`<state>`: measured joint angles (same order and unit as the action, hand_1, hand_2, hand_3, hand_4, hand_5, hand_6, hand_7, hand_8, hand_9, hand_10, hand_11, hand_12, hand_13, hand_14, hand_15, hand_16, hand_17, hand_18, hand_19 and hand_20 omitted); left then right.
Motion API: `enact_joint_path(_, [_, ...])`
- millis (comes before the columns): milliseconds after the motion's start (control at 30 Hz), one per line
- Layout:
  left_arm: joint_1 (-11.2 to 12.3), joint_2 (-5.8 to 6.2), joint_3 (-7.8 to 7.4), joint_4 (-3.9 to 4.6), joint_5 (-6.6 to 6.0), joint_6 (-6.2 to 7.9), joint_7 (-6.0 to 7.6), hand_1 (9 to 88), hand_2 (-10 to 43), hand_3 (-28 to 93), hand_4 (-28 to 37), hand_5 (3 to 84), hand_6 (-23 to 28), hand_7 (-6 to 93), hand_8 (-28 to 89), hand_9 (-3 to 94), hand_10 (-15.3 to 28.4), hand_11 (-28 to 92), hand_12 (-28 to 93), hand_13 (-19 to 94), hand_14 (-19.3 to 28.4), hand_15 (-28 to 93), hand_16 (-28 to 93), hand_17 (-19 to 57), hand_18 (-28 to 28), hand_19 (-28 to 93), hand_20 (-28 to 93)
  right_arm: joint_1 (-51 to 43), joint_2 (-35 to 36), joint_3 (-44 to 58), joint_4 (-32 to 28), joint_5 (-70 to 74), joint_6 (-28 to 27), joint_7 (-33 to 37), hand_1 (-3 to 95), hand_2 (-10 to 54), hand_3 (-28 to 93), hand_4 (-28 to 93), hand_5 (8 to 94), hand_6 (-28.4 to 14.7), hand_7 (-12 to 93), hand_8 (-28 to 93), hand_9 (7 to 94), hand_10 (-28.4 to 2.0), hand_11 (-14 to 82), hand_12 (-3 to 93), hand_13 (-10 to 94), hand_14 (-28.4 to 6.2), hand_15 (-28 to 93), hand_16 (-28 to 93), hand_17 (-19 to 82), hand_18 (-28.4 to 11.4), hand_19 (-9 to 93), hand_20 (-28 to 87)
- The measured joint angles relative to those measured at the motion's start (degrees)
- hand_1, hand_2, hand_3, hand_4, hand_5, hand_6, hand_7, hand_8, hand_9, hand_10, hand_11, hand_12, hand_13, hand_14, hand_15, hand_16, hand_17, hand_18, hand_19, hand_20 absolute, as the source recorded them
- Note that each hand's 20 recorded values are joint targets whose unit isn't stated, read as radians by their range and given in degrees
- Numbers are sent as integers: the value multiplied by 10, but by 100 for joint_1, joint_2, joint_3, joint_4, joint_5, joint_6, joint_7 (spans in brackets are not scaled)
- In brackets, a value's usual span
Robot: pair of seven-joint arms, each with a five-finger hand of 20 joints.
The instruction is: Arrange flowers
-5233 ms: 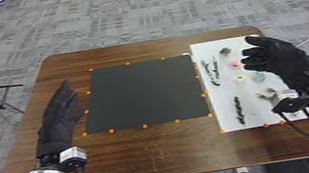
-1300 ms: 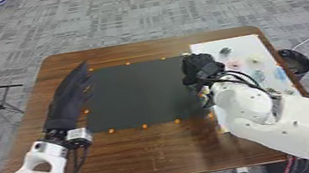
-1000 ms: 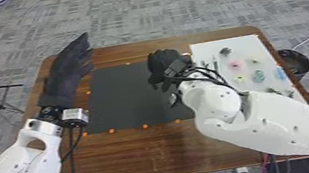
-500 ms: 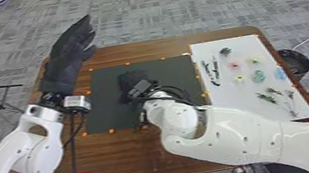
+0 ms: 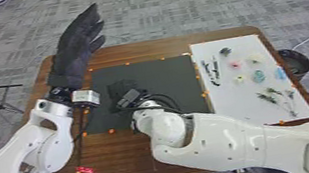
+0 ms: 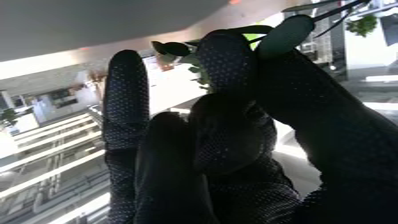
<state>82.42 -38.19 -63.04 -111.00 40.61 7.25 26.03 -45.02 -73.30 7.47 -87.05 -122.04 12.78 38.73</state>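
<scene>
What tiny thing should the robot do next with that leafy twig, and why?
I'd say the right hand should gently lower the leafy twig onto the dark mat, because it has the twig pinched and seems to be right over the mat.

I have room over the black mat's [image 5: 173,70] far right, but the right arm [image 5: 217,133] blocks the nearer worktop [image 5: 128,166].

White arms [image 5: 218,137], apparently black cables [image 5: 167,97].

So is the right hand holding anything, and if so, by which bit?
Yes, the right hand is pinching a green sprig by its leafy part, with leaves showing on both sides of the pinch.
</scene>
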Motion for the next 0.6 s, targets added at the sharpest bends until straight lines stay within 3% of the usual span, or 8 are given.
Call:
enact_joint_path(167, [-163, -118, 147, 67, -4, -47, 32, 280, -64, 645, -246, 222, 10, 152, -67, 147, 84, 122, 232, 106, 109, 143, 110, -135, 186, 335, 123, 121, -154, -145, 418, 29, 233, 105, 387, -95, 855, -97, 767, -3, 509, 307, 873, -71, 667, 421, 879, -37, 886, 292, 367, -123, 739, 179])
enact_joint_path(300, [-346, -218, 304, 166, -1, -187, 32, 280, -64, 645, -246, 222, 10, 152, -68, 147, 84, 121, 233, 106, 109, 143, 110, -135, 186, 335, 124, 229, -219, -276, 532, 76, 385, 248, 388, -95, 854, -99, 768, -4, 508, 305, 872, -71, 665, 422, 879, -37, 885, 292, 365, -125, 740, 183])
enact_joint_path(600, [-388, -287, 355, 132, 0, -181, 161, 280, -62, 644, -245, 223, 10, 152, -68, 147, 84, 123, 233, 106, 110, 145, 109, -136, 186, 335, 125, 282, -535, -315, 822, 78, 441, 34, 391, -95, 854, -108, 769, -5, 503, 305, 871, -70, 662, 422, 878, -38, 884, 292, 363, -127, 738, 189])
